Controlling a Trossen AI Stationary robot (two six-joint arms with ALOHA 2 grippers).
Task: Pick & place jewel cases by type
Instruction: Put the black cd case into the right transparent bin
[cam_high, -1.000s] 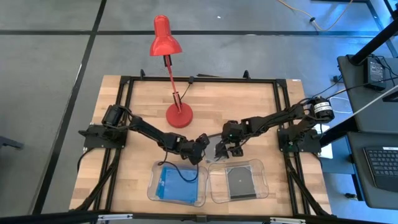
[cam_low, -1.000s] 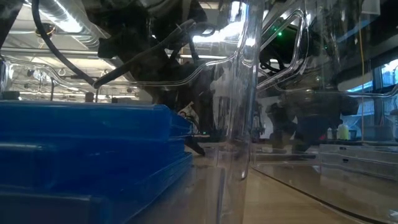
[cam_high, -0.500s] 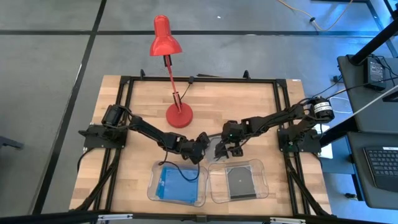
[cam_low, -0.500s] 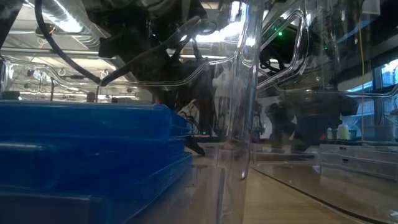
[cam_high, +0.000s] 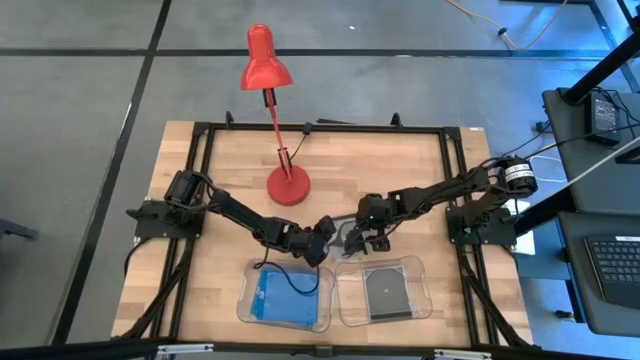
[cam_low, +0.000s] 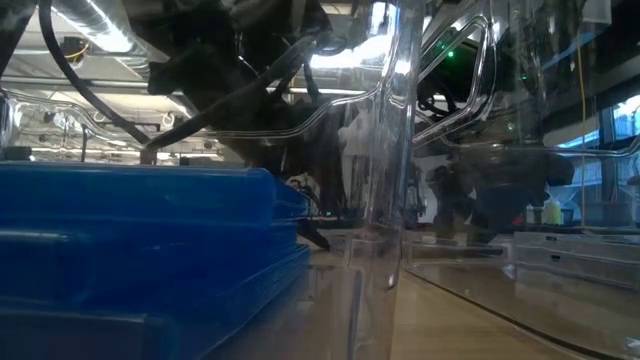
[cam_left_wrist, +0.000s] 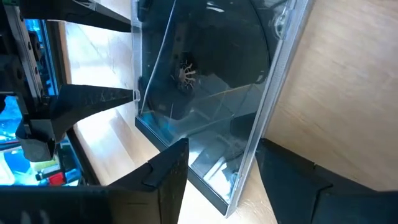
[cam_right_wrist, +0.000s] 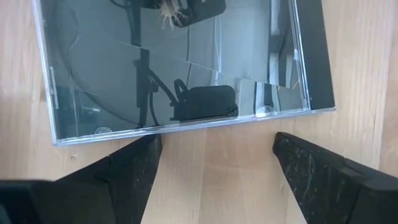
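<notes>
A dark-backed jewel case with a clear lid (cam_high: 345, 235) lies flat on the wood between my two grippers. In the left wrist view my left gripper (cam_left_wrist: 221, 180) is open, its fingers on either side of one corner of the case (cam_left_wrist: 211, 81). In the right wrist view my right gripper (cam_right_wrist: 214, 162) is open and stands just short of the opposite edge of the case (cam_right_wrist: 174, 68), touching nothing. Blue cases (cam_high: 283, 296) lie in the left clear tray, and a dark case (cam_high: 386, 290) lies in the right tray. My left gripper has its fingers (cam_left_wrist: 168, 174) astride the case's corner (cam_left_wrist: 239, 186), coming in slanted from above on the table's left. I cannot tell whether they touch the case, which lies flat on the table.
The two clear trays (cam_high: 243, 300) (cam_high: 425, 300) sit side by side at the table's near edge, just in front of both grippers. The red lamp's base (cam_high: 288, 186) stands behind the left gripper. In the low view, the blue stack (cam_low: 140, 250) and a tray wall (cam_low: 390, 150) fill the foreground.
My left arm has shifted a little by the case, and its cable hangs differently in the low view. The case and my right gripper have kept their places.
</notes>
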